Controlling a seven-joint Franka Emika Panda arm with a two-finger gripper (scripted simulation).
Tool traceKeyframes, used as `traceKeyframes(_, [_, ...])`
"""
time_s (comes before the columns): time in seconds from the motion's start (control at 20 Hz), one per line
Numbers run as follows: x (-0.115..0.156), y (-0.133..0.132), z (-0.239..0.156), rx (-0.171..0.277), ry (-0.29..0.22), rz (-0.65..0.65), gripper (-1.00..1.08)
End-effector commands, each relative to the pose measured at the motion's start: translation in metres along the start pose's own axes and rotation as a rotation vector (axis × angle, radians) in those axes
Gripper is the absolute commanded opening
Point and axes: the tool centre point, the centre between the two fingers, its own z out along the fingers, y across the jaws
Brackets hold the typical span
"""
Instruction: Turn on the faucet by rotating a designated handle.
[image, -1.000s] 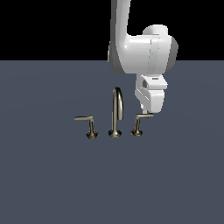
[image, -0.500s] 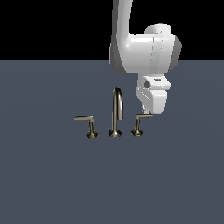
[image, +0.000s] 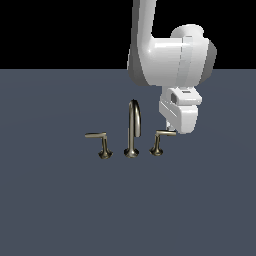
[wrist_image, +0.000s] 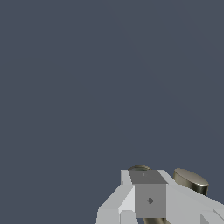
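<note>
Flat grey-blue surface (image: 60, 210), black bkgd (image: 60, 30)

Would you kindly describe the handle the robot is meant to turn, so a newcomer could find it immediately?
Start at the tall arched spout in the middle of the grey floor; a small lever handle stands on each side. The designated handle is on the exterior view's right, directly beside the white tool. Its lever is about as long as that of the twin handle, which stands alone on the spout's far side.

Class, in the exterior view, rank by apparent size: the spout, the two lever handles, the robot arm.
1. robot arm
2. spout
3. The twin handle and the designated handle look alike; its lever's end shows in front of the gripper.
</note>
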Motion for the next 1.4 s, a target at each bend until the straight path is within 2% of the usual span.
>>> traceKeyframes(0.0, [-0.001,0.009,0.0,-0.005,-0.001,0.002,-1.0])
traceKeyframes(0.6, [-0.005,0.052,0.0,-0.013,-0.001,0.01,-1.0])
traceKeyframes(0.7, [-0.004,0.043,0.0,-0.001,0.002,0.007,-1.0])
traceKeyframes(1.35, [-0.044,0.072,-0.001,-0.013,-0.001,0.01,-1.0])
